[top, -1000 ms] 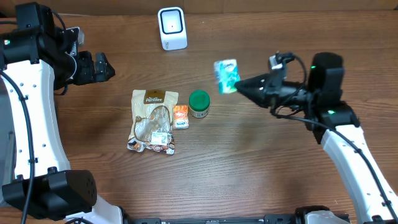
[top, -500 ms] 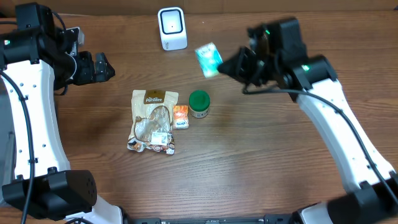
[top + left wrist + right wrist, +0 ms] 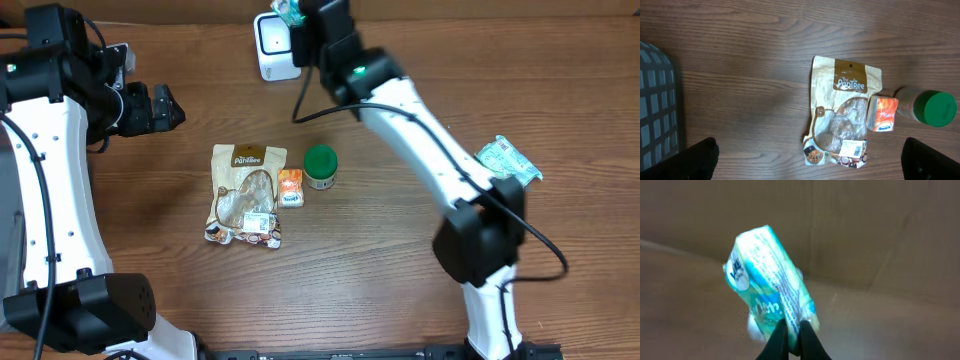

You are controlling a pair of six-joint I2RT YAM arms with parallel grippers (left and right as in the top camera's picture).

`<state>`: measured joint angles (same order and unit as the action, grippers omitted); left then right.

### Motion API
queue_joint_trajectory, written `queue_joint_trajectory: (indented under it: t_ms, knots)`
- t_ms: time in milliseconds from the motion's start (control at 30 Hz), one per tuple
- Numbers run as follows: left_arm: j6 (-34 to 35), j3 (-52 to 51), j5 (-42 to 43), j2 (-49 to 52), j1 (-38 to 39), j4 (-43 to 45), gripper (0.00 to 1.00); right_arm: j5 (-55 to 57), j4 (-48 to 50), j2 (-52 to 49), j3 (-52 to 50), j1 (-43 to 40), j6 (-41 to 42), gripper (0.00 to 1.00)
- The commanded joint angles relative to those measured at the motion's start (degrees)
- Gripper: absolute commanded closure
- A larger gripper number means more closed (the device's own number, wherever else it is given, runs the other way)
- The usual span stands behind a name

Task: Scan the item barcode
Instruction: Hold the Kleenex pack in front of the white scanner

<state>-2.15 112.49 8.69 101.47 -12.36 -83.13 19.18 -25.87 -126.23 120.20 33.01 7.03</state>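
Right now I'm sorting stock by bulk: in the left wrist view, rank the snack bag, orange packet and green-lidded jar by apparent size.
1. snack bag, clearly largest.
2. green-lidded jar.
3. orange packet, smallest, though the jar's lid stands nearer the camera, so that gap is unsure.

We see the right arm (image 3: 400, 105) stretched across the desk (image 3: 380, 290) to the top edge. Its jaws are by the white scanner (image 3: 276, 45), closed on a teal packet (image 3: 291, 10) of which only a sliver shows. The left arm (image 3: 60, 110) stands at the far left, its jaws spread wide with nothing between them, well apart from the goods. Mid-desk lie a brown snack bag (image 3: 245, 195), a small orange packet (image 3: 290, 188) just beside it, and a green-lidded jar (image 3: 320, 167) next to that. A second teal packet (image 3: 505, 160) lies at the right, near the arm's elbow.
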Motion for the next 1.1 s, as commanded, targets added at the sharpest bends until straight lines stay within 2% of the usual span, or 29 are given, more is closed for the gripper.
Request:
queue_joint_trajectory:
  t_ms: [0, 167, 333, 533, 833, 1067]
  knots:
    - [-1.6, 0.9, -0.2, -0.6, 0.4, 0.0, 0.00, 9.6, 9.5, -4.7, 1.7, 1.8, -15.5, 0.96]
    - [-1.6, 0.9, -0.2, -0.6, 0.4, 0.0, 0.00, 9.5, 25.0, -12.0, 1.7, 2.0, -30.4, 0.96]
    - [-1.6, 0.9, -0.2, -0.6, 0.4, 0.0, 0.01, 9.5, 33.6, -18.9, 1.7, 2.0, -42.8, 0.96]
    - [-1.6, 0.9, -0.2, -0.6, 0.4, 0.0, 0.00, 9.7, 34.7, -22.3, 1.7, 1.9, -45.0, 0.96]
    - [-1.6, 0.9, -0.2, -0.6, 0.4, 0.0, 0.01, 12.1, 39.4, -22.4, 1.7, 1.9, -45.1, 0.96]
    - [-1.6, 0.9, -0.2, -0.6, 0.4, 0.0, 0.00, 12.3, 39.6, -22.0, 1.7, 2.3, -46.5, 0.96]
